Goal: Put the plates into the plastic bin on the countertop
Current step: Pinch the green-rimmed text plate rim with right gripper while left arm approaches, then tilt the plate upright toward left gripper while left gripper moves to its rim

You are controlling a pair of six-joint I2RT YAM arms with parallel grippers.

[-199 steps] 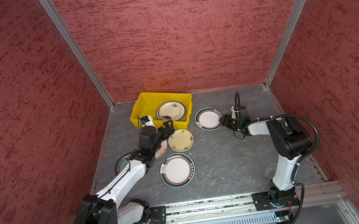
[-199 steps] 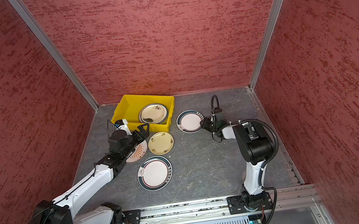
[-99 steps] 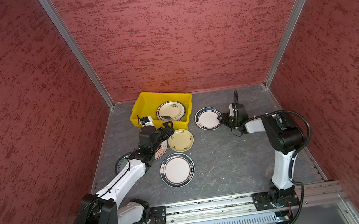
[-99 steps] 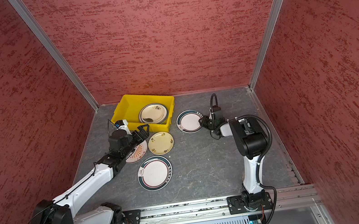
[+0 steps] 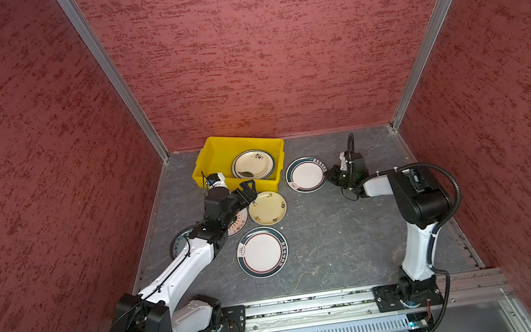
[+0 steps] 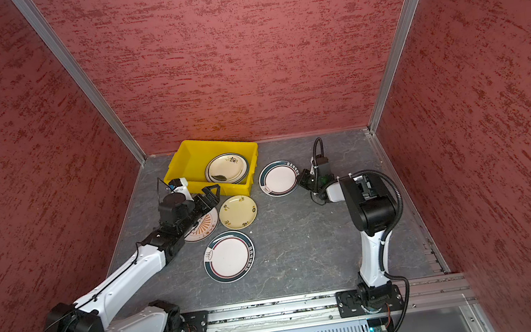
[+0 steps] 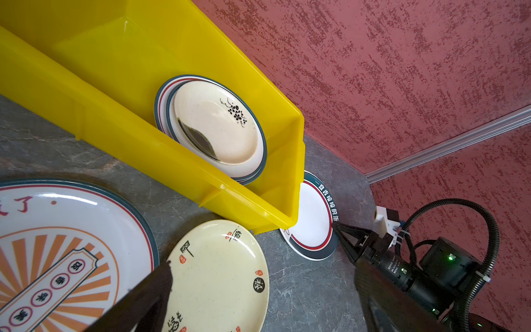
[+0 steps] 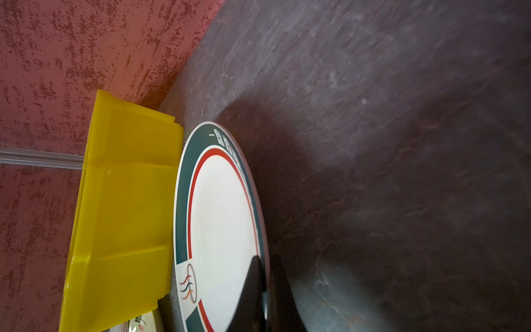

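My right pincer (image 5: 329,175) is clamped on the green-rimmed plate (image 5: 306,174), gripping the rim on the side away from the plastic bin (image 5: 209,155). In the right wrist view, 1 jaw lies over the white face and the other sits past the edge. That plate rests on the surface (image 5: 337,234) just beside the bin's short end wall, at its right in both top views. I cannot tell whether the gripped edge has left the surface.

My left pincer (image 5: 248,188) stands wide apart and holds nothing. It hovers just in front of the bin's long wall, above where the sunburst plate (image 5: 238,220) and the cream plate (image 5: 267,208) lie side by side.

The bin sits at the back of the surface, toward the left corner. It holds a stack of plates (image 5: 252,165) in its right half, with a cream plate bearing a dark flower sprig on top.

A banded plate (image 5: 262,252) with a red inner ring lies nearer my bases, close to the cream and sunburst plates. A blue-patterned plate (image 5: 178,239) shows partly from under my left arm.
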